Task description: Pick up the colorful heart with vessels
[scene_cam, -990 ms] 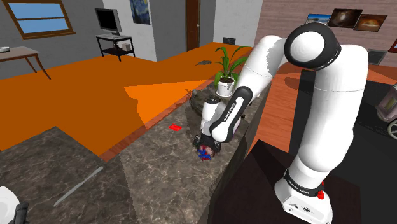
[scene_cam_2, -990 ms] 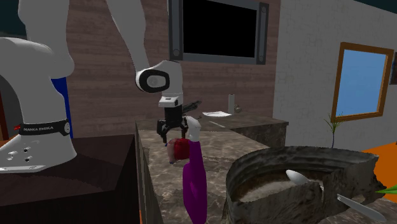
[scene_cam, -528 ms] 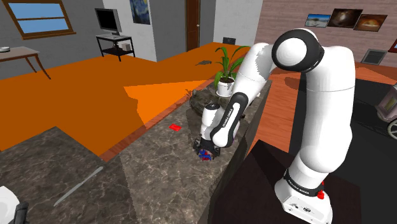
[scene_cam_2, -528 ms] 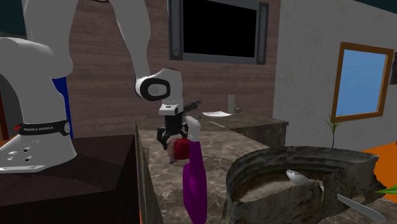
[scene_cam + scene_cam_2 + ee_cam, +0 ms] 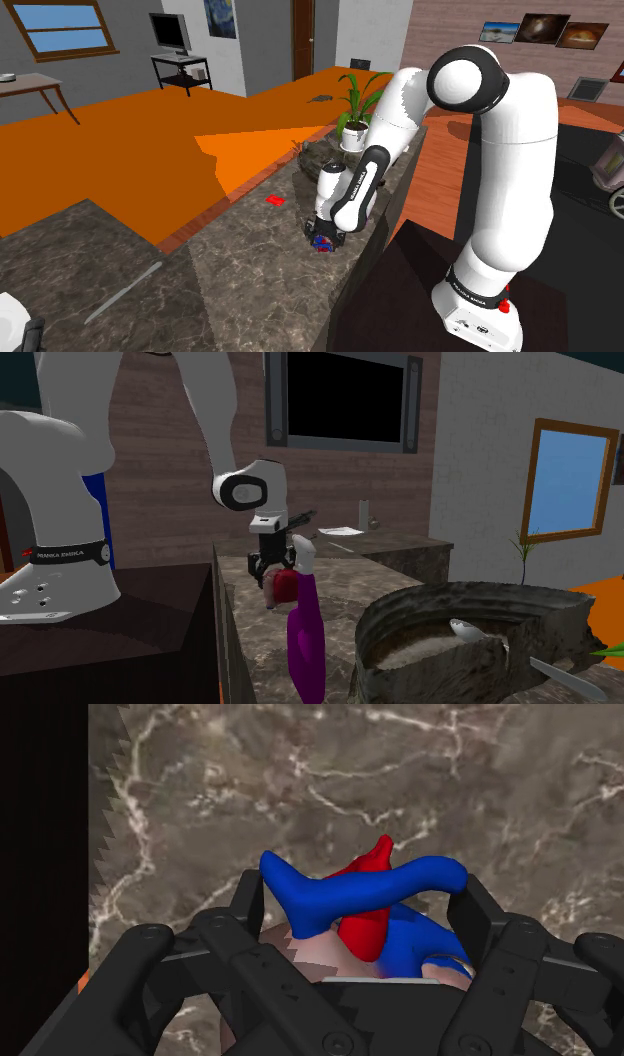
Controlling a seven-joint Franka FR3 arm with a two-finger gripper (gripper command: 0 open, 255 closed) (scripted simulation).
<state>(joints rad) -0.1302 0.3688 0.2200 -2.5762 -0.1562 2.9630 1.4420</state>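
The heart (image 5: 340, 890) is a red lump with thick blue vessels and a pale underside, lying on the dark marble counter (image 5: 300, 784). My gripper (image 5: 361, 902) is down over it, and its fingers (image 5: 250, 904) stand open on either side. The long blue vessel spans nearly the whole gap between them. In the shoulder view the heart (image 5: 321, 243) peeks out under the gripper (image 5: 322, 236) near the counter's edge by the stand. From the second exterior view the heart (image 5: 286, 585) shows red just below the gripper (image 5: 270, 574), partly behind a spray bottle.
A purple spray bottle (image 5: 305, 637) with a white top stands close in front of the heart. A grey metal basin (image 5: 440, 607) holds a spoon (image 5: 466, 628). A small red item (image 5: 274, 200), a dark bowl (image 5: 320, 153) and a potted plant (image 5: 357, 108) share the counter.
Between one second and half a second ago the arm lowered the gripper onto the heart. Since then nothing has visibly moved.
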